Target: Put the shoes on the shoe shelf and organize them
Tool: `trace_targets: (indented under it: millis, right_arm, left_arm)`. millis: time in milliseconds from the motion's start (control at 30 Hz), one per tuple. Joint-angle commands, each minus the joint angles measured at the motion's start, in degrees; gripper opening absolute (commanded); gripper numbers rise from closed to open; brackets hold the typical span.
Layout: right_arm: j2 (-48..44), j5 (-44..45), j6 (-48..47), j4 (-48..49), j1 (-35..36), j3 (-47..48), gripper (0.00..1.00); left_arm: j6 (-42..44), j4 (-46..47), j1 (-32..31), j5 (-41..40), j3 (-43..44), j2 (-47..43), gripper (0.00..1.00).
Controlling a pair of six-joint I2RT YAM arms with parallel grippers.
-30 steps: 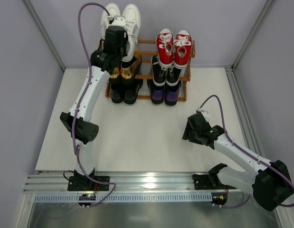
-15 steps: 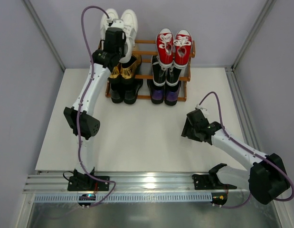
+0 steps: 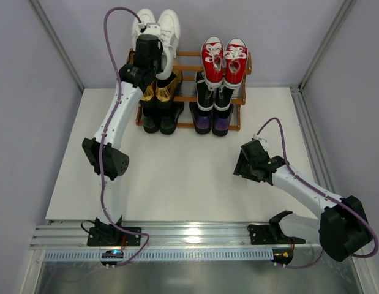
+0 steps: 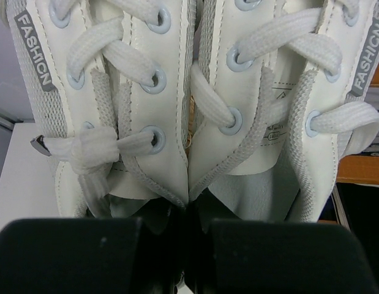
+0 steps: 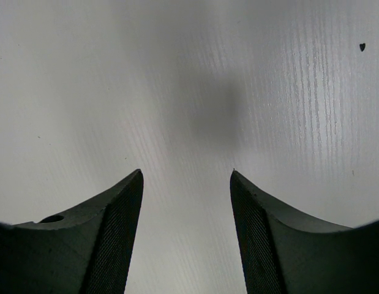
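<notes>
Since the white sneakers [image 3: 166,21] are judged light and soft-walled, the left pincer [image 4: 190,245] clenches their two inner collars together, the stiffest edge in reach, with the pair at the far left top of the shoe shelf [image 3: 188,54]. The left wrist view shows laces, eyelets and the pinched collars, which the arm hides in the top view. The top view alone shows the other tiers, and the right pincer [image 5: 186,208], parted and empty, hangs over the surface [image 3: 177,171].
</notes>
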Motion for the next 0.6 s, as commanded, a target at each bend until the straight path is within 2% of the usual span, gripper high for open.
trace_targets:
  millis: [0,100,133,233,333,567]
  right_arm:
    - [0.16,-0.37,-1.20,1.93,-0.48,1.86,0.61]
    - [0.16,-0.54,-1.38,2.11,-0.75,1.77,0.61]
    - [0.25,-0.54,-1.38,2.02,-1.01,1.68,0.61]
    - [0.34,-0.89,-1.64,2.29,-1.10,1.59,0.61]
    - [0.25,-0.90,-1.55,2.46,-1.54,1.42,0.61]
    - [-0.10,-1.07,-2.17,2.46,-1.98,1.24,0.61]
  left_arm:
    - [-0.59,11.69,0.07,-0.50,3.63,-2.12,0.03]
    - [-0.51,11.87,-0.02,-0.68,3.72,-2.29,0.12]
    - [-0.33,11.87,0.07,-0.76,3.72,-2.38,0.20]
    - [0.02,12.04,-0.02,-1.29,3.63,-2.55,0.26]
    - [0.28,12.13,0.07,-1.55,3.63,-2.82,0.31]
    - [0.55,12.48,-0.02,-2.35,3.72,-4.05,0.35]
